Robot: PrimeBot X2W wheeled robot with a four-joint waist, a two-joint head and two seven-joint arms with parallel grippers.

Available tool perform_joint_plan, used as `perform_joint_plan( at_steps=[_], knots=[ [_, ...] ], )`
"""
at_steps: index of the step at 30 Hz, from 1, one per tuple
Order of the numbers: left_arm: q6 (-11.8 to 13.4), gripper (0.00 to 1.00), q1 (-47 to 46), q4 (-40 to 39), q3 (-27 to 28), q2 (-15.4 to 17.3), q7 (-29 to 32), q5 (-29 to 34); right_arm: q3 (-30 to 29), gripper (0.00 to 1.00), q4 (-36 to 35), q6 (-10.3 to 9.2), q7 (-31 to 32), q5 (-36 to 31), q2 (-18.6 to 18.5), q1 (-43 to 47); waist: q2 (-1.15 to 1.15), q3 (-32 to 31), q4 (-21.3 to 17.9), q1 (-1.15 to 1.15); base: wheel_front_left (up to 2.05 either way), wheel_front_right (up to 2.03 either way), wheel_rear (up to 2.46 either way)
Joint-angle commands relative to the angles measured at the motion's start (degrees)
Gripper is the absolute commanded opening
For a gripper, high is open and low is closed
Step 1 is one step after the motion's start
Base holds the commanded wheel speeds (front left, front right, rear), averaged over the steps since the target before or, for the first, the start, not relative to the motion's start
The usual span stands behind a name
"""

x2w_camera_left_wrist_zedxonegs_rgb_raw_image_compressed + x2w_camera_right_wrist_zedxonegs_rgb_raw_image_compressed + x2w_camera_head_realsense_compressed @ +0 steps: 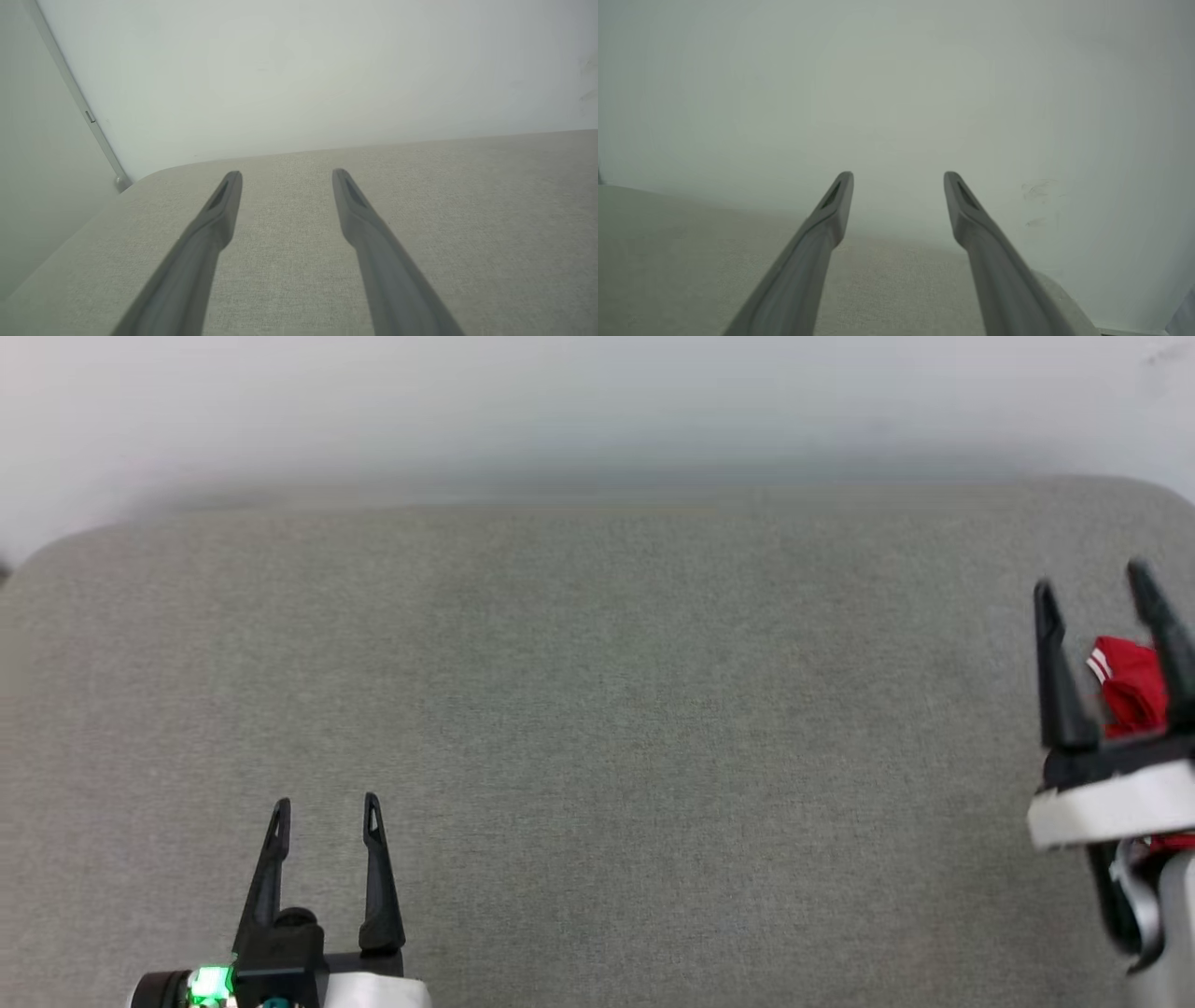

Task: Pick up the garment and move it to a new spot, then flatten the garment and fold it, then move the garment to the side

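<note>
The garment (1131,695) lies at the far right border of the grey padded surface (597,709). In the head view a small red part of it, with a white stripe, appears between the two fingers of the right gripper (1090,577), and one more red piece shows under that wrist. The rest of it is cut by the picture border, so I cannot tell its long axis, nor whether it is folded or crumpled.

The right gripper has its jaws spread wide and holds nothing. It seems to be raised above the cloth, because its own wrist view looks over the surface to the pale wall (597,411). The left gripper (327,801) is also wide open and empty, low at the near left side, well apart from the garment.

So the garment is below the right jaws and to their rear. The right arm is clearly the nearer one, and I judge that any grasp would require it to tilt downward first.
</note>
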Motion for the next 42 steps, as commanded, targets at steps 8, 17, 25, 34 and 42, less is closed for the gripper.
perform_joint_plan(
  at_steps=[8,17,25,34,42],
  knots=[
    [-1.1,1.0,3.6,1.8,-0.3,-0.7,-0.1,0.6,-2.3,1.0,-3.5,-0.05,-0.1,-0.4,6.1,13.9,0.0,-5.0,2.1,0.01,0.0,0.0,0.0],
    [-2.7,1.0,5.7,2.7,0.1,-1.0,-0.1,-0.1,-4.1,1.0,-7.5,-0.05,-0.1,0.2,9.7,22.7,0.0,-7.0,1.7,0.01,0.0,0.0,0.0],
    [-4.9,1.0,6.8,3.0,1.2,-1.6,-0.1,-0.6,-3.7,1.0,-9.2,-0.05,-0.1,0.4,11.1,26.3,0.0,-8.3,1.4,0.01,0.0,0.0,0.0],
    [-5.9,1.0,7.7,3.1,1.8,-2.4,-0.1,-0.2,-3.5,1.0,-9.3,-0.05,-0.1,1.3,11.6,28.4,0.0,-8.8,1.4,0.01,0.0,0.0,0.0],
    [-6.3,0.0,7.3,4.6,2.0,-2.5,0.3,-1.0,-3.1,0.0,-7.4,0.0,0.1,1.8,11.4,28.1,0.0,-8.7,1.3,0.01,0.0,0.0,0.0]
  ],
)
